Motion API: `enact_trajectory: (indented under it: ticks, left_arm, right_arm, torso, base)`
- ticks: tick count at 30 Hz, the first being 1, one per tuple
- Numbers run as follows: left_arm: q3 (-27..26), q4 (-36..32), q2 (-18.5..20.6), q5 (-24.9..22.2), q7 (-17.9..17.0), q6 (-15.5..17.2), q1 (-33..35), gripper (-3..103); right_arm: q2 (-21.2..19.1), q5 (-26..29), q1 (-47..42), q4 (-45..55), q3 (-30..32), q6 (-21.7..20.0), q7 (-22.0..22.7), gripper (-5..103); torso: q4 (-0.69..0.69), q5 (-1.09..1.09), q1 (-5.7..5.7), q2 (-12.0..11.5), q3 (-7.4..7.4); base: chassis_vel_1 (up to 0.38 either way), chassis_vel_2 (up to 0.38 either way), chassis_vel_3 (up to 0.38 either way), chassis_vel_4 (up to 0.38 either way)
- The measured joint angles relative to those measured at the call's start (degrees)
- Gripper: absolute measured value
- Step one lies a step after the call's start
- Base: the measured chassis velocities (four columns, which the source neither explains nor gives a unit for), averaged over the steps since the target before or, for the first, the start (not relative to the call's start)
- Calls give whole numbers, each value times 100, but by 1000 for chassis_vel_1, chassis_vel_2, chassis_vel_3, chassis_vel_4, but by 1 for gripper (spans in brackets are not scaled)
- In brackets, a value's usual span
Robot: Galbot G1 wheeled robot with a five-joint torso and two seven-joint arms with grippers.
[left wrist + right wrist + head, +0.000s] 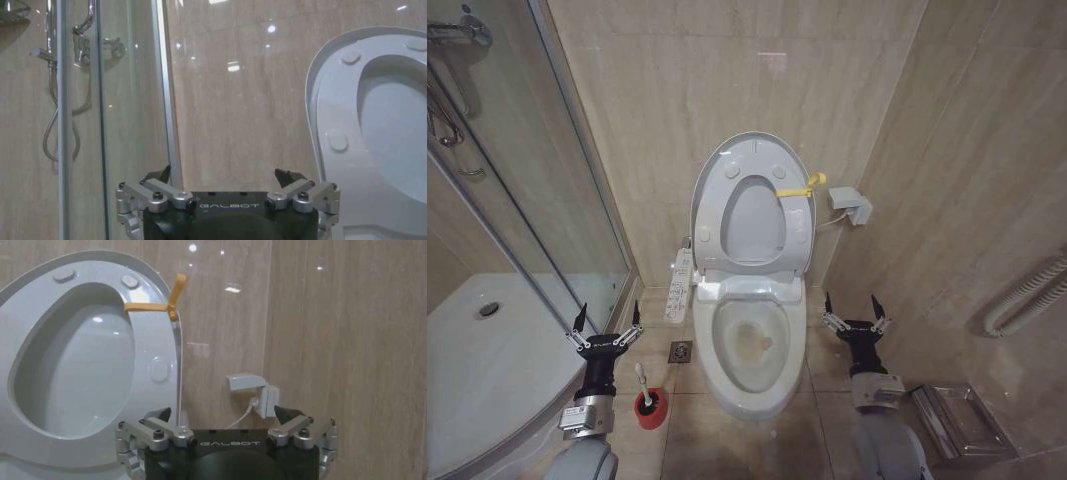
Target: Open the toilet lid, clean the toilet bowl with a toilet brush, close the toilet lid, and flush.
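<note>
The toilet lid (755,220) stands upright against the wall. The ring seat (711,205) is raised in front of it and held by a yellow strap (799,187). Below lies the toilet bowl (727,335), uncovered, with a yellowish-brown stain inside. The toilet brush (641,381) stands in its red cup (651,409) on the floor left of the bowl. My left gripper (607,325) hovers open just above and left of the brush. My right gripper (855,312) is open right of the bowl. The wrist views show each gripper (223,174) (223,412) empty, facing the raised lid (393,125) (80,370).
A glass shower enclosure (527,200) with a white tray (487,360) stands close on the left. A button control panel (680,285) and a floor drain (680,351) sit between shower and toilet. On the right are a wall box (851,205), a hose (1027,300) and a metal tray (957,420).
</note>
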Motion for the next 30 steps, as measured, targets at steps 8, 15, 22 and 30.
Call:
enact_trajectory:
  ticks: [8,15,22,30]
  left_arm:
    - [0,0,0,0,0,0,0,100]
    - [0,0,0,0,0,0,0,100]
    - [0,0,0,0,0,0,0,100]
    - [0,0,0,0,0,0,0,100]
  right_arm:
    - [-2,2,2,-3,0,-3,3,100]
    - [-3,4,4,-4,0,-6,3,100]
    - [-3,6,4,-4,0,-7,4,100]
    - [-3,8,5,-5,0,-7,4,100]
  torso:
    - [0,0,0,0,0]
    - [0,0,0,0,0]
    - [0,0,0,0,0]
    - [0,0,0,0,0]
  base:
    - [0,0,0,0]
    - [0,0,0,0]
    - [0,0,0,0]
    - [0,0,0,0]
